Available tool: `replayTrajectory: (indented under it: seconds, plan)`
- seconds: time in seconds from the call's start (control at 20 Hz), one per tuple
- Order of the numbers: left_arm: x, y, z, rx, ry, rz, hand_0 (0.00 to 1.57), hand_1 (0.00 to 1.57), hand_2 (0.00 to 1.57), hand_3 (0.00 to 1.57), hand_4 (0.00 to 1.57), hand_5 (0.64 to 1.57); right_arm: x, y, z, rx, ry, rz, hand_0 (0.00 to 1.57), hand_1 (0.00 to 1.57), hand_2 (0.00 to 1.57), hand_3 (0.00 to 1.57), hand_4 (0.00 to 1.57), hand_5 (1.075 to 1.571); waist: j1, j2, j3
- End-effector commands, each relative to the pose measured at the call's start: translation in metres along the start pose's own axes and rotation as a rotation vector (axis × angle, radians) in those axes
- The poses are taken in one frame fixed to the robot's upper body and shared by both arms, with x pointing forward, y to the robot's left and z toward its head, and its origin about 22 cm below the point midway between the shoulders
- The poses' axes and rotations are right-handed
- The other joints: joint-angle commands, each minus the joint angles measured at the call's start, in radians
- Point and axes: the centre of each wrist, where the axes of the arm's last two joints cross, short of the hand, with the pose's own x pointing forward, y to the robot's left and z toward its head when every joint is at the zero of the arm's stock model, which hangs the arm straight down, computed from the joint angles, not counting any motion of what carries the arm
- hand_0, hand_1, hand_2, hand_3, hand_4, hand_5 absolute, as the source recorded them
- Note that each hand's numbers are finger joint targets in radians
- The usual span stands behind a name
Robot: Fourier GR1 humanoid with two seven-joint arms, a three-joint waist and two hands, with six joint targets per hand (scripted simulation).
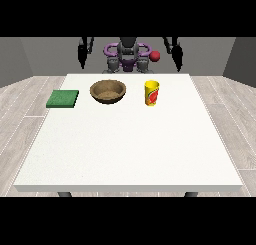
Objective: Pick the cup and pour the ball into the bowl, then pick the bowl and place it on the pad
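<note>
A large white table (pixel 125 139) stood on pale wood flooring between grey walls. The yellow cup (pixel 152 93) sat upright beside the brown bowl (pixel 108 91), the green pad (pixel 63 98) farther left. Both hands (pixel 82 53) (pixel 176 52) hung behind the table, finger positions indiscernible.

Yellow cup (pixel 152 93) with red marking, brown bowl (pixel 108 91), green pad (pixel 63 99), white table (pixel 125 149).

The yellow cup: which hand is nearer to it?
Left: the hand at the view's right hangs behind the yellow cup, slightly to its right. The hand at the view's left hangs far across, beyond the bowl.
</note>
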Motion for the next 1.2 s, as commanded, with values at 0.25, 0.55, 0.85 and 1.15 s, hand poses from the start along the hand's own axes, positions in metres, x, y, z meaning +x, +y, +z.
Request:
replayTrajectory:
  seconds: [0.25, 0.55, 0.85, 1.15]
  plan:
    - [0.039, 0.009, -0.005, -0.032, -0.056, -0.05, 0.0, 0.0, 0.0, 0.0, 0.0, 1.524, 0.026, -0.013, 0.0, -0.008, 0.017, 0.036, 0.0, 0.0, 0.0, 0.0, 0.0, 1.568, -0.024, -0.285, -0.0167]
    - [0.025, -0.07, 0.052, -0.14, -0.12, 0.246, 0.0, 0.0, 0.0, 0.0, 0.0, 1.521, 0.01, -0.011, 0.016, -0.079, 0.024, -0.096, 0.0, 0.0, 0.0, 0.0, 0.0, 1.566, 0.01, -0.25, -0.0249]
    - [0.07, -0.064, 0.019, -0.163, -0.314, 0.119, 0.0, 0.0, 0.0, 0.0, 0.0, 1.453, 0.015, -0.027, -0.007, -0.047, -0.101, -0.115, 0.0, 0.0, 0.0, 0.0, 0.0, 1.566, 0.0, -0.081, -0.0245]
    - [0.076, -0.047, -0.032, -0.076, -0.435, 0.06, 0.0, 0.0, 0.0, 0.0, 0.0, 1.335, 0.035, -0.004, -0.034, 0.038, -0.221, -0.126, 0.0, 0.0, 0.0, 0.0, 0.0, 1.566, -0.055, 0.108, -0.0249]
